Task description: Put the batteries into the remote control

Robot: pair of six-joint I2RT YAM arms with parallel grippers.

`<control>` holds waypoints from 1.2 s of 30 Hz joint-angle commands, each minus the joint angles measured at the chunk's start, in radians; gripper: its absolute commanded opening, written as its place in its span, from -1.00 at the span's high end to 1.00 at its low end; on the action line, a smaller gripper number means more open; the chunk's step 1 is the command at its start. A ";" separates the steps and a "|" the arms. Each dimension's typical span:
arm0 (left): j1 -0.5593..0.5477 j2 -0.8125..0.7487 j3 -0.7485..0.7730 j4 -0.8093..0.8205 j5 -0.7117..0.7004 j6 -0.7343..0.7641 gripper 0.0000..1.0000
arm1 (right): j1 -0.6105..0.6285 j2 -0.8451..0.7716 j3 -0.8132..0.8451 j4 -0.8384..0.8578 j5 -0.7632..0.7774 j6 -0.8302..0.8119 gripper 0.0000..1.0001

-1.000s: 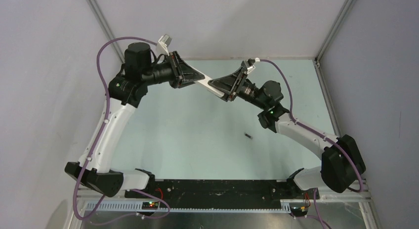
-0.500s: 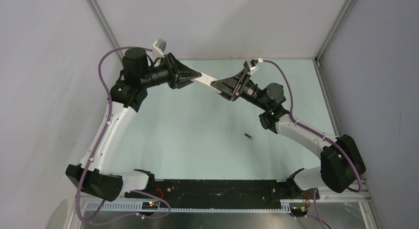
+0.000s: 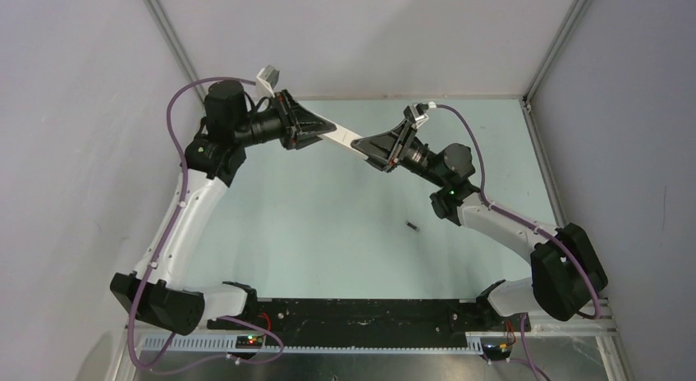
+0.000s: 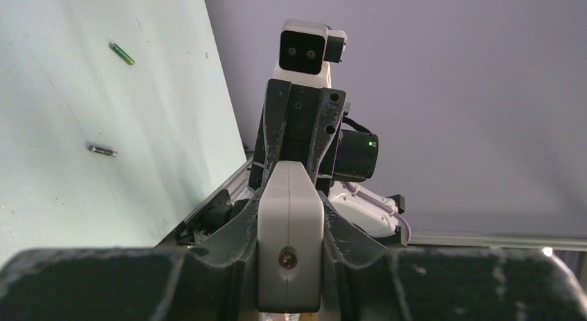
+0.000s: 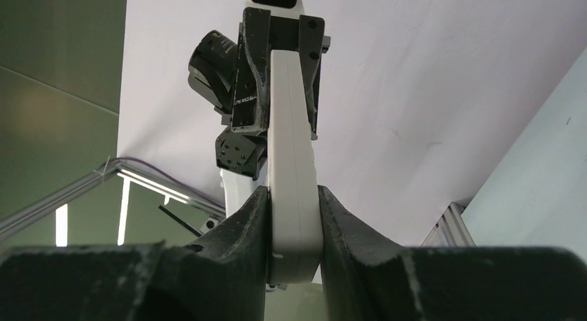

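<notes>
Repositioning of the slim white rectangular plastic remote control point(image 3: 343, 140) is looking like the step in hand. Both arms are holding it in the air over the far middle of the pale green table point(image 3: 312, 233), with the bar running from far left to nearer right. The black two-finger left gripper point(image 3: 326, 130) is clamping its left end, fingers pressing the two broad faces. The black right gripper point(image 3: 356, 141) is clamping the right end in the same way, tight against the white shell in its own wrist view. Neither of the tiny dark cylindrical batteries is being carried. The left wrist view is showing both lying on the table, a greenish battery point(image 4: 122, 52) and a darker battery point(image 4: 102, 150), apart from each other and well apart from both grippers. Judging from this, loading is not yet begun. The next move is calling for one gripper to let go while the other is presenting or laying down the remote control with its battery recess facing up, freeing an arm to fetch a battery. No view is showing the recess, so whether a cover is sitting on it cannot be told. The buttons are hidden too, and from above only one dark speck near the right arm is making itself out.
</notes>
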 commanded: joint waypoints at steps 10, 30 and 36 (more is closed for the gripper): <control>0.056 -0.096 0.058 0.165 0.069 0.078 1.00 | -0.032 -0.082 -0.017 -0.236 -0.041 -0.174 0.90; 0.030 -0.128 -0.082 0.165 0.031 0.020 1.00 | -0.011 0.008 0.088 -0.066 -0.027 -0.088 -0.29; 0.027 -0.128 -0.092 0.164 0.033 0.016 1.00 | 0.006 0.035 0.126 -0.044 -0.019 -0.093 -0.49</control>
